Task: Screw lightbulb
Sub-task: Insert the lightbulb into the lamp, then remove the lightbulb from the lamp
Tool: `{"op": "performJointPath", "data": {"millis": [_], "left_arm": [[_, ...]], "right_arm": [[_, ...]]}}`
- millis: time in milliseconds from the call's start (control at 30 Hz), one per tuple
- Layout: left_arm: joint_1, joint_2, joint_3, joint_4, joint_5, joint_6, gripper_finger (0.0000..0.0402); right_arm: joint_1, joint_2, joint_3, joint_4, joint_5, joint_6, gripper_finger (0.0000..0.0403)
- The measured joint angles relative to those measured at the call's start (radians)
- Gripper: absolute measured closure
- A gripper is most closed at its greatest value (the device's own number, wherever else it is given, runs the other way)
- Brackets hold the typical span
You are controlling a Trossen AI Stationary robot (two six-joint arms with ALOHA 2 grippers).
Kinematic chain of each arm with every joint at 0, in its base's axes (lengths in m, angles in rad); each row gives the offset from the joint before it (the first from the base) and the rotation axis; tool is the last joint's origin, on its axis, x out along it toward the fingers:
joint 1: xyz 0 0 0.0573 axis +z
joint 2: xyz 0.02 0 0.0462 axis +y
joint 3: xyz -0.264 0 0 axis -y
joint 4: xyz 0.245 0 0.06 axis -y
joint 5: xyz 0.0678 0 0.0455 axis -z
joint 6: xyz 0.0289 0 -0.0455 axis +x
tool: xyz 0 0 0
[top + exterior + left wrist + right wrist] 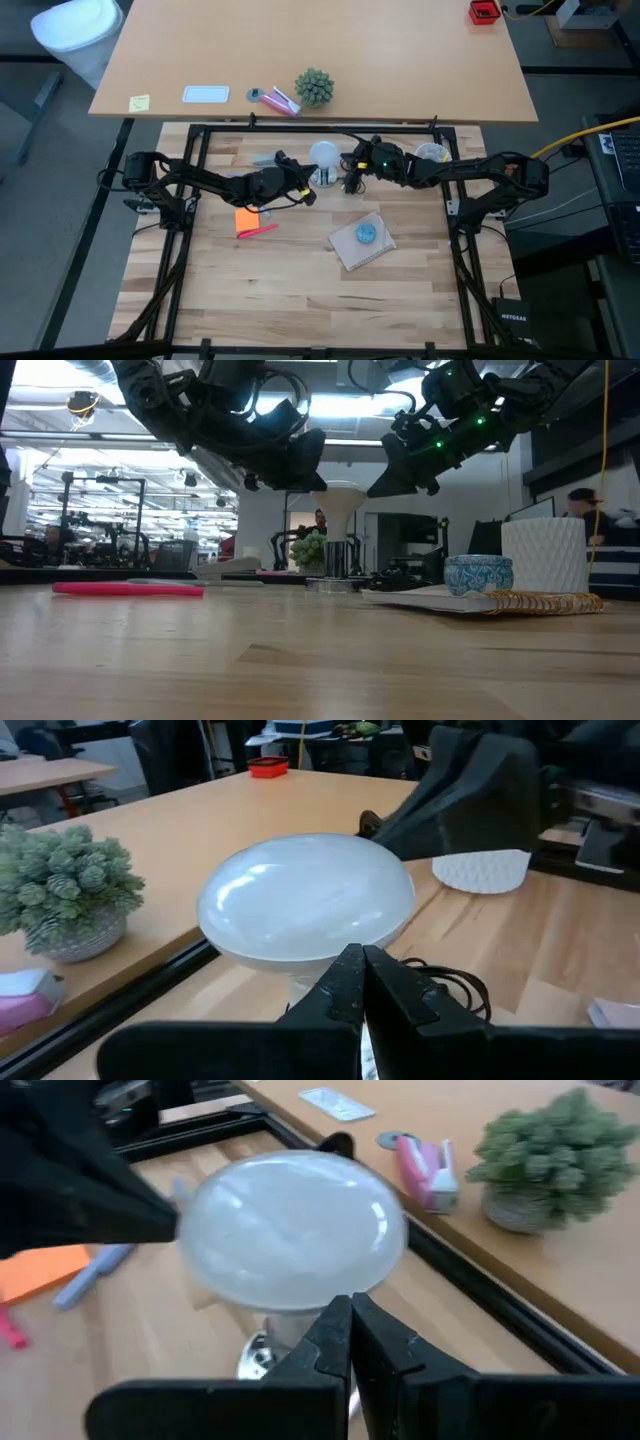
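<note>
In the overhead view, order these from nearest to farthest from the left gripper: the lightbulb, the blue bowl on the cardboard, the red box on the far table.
From the left gripper:
1. Lightbulb, just beyond it, between both grippers.
2. Blue bowl, nearer the table's front, toward the right arm's side.
3. Red box, far corner of the other table.

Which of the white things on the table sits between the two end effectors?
The frosted lightbulb, standing on its socket; the white textured cup stands apart, beside the right arm.
</note>
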Motion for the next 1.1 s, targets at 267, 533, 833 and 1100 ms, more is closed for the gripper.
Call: {"op": "performJointPath", "data": {"millis": [267,533,833,1100], "left_arm": [[0.001,0.0,0.001,-0.024,-0.085,0.0,0.0401],[-0.02,0.0,0.001,-0.056,-0.095,-0.048,0.0401],[-0.073,0.0,0.001,-0.078,-0.094,-0.019,0.0401],[-0.105,0.0,0.001,-0.124,-0.094,-0.022,0.0402]], "right_arm": [[0.001,0.0,0.0,0.0,-0.122,0.0,0.0391],[0.001,0.0,0.0,-0.103,-0.15,0.036,0.0391],[0.001,0.0,0.0,-0.221,-0.15,0.056,0.0391],[0.001,0.0,0.0,-0.284,-0.15,0.054,0.0391]]}}
